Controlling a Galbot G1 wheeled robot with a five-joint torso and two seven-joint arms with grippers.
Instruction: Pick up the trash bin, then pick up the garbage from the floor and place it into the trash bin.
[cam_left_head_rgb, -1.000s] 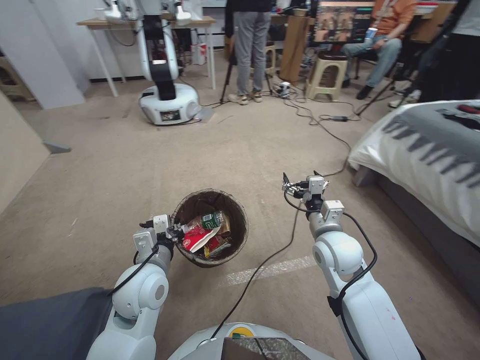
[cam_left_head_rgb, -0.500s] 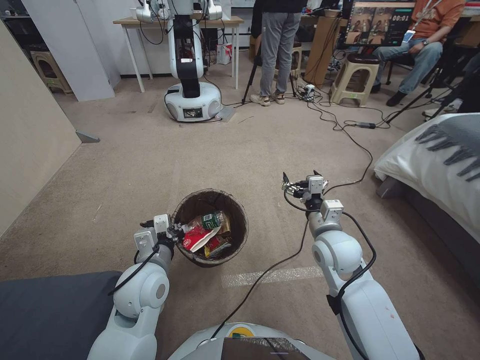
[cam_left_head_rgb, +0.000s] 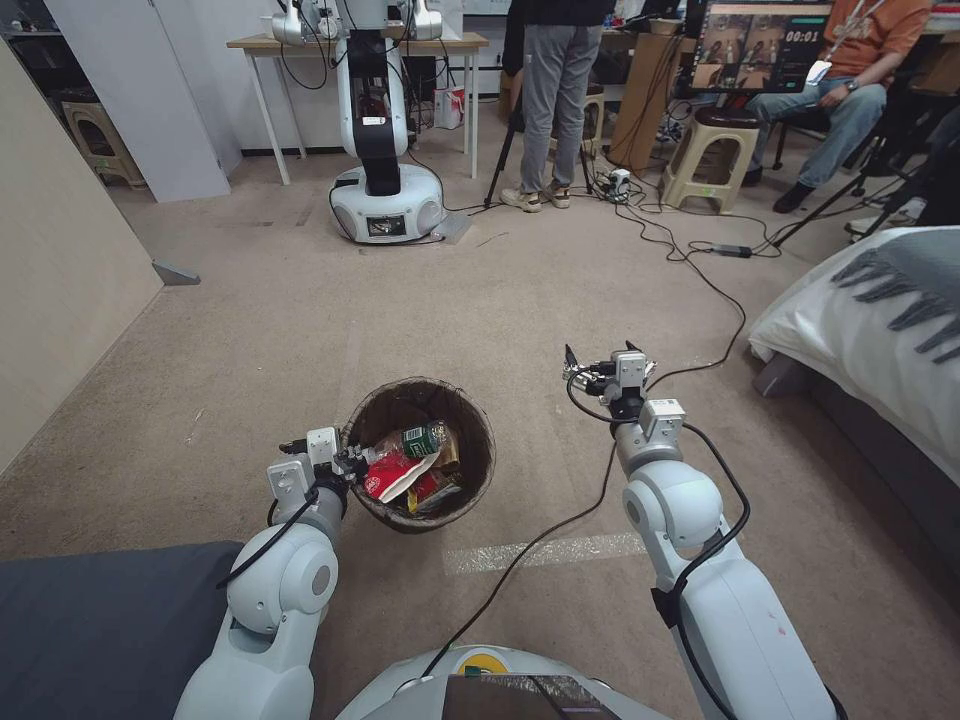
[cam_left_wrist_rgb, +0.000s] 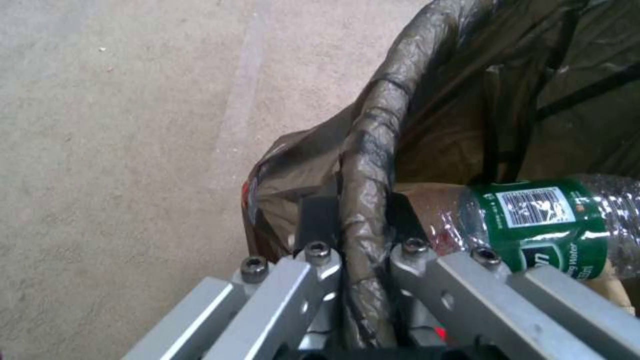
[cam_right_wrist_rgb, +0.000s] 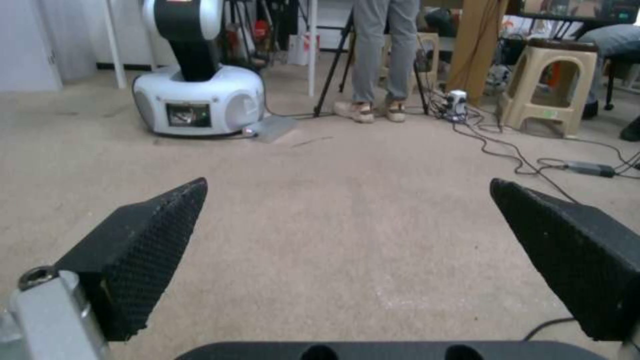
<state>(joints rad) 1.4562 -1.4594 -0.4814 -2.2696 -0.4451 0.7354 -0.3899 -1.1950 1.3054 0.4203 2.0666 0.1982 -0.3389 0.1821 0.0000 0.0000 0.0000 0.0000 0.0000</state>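
bare carpet (cam_left_head_rgb: 480, 300) ahead; bed (cam_left_head_rgb: 880, 340) blocks the right

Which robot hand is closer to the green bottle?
Left. The left end effector grips the trash bin rim right beside the green bottle. The right end effector hangs open, off to the bin's right.

The trash bin (cam_left_head_rgb: 418, 455) is held up between the two arms with the garbage (cam_left_head_rgb: 410, 465) lying inside it, the left end effector (cam_left_head_rgb: 347, 462) gripping its rim and the right end effector (cam_left_head_rgb: 601, 360) hovering apart, with fingers spread, beside the bed (cam_left_head_rgb: 870, 310).
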